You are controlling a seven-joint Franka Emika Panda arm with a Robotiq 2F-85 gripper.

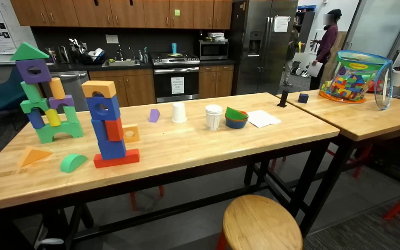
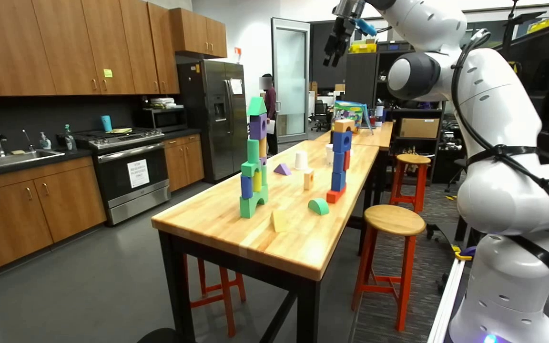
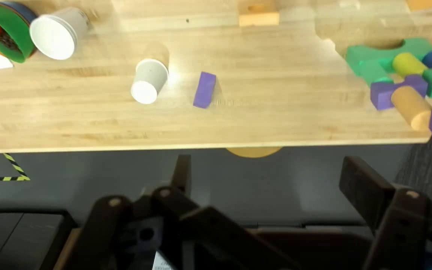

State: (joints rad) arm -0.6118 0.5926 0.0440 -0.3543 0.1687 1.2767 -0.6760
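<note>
Gripper (image 3: 266, 173) spread wide, holding nothing, two block towers (image 1: 110, 129) upright on wooden table (image 1: 186, 140)

A passable lane crosses the table (image 1: 172, 149) between the tall green-based tower (image 1: 53, 117) and the tall blue-and-red tower (image 1: 113, 129), obstructed low down by a green half-round block (image 1: 72, 163) and an orange holed block (image 2: 307, 180), with another gap between the upturned cup (image 1: 179, 113) and stacked cups (image 1: 214, 118).
</note>
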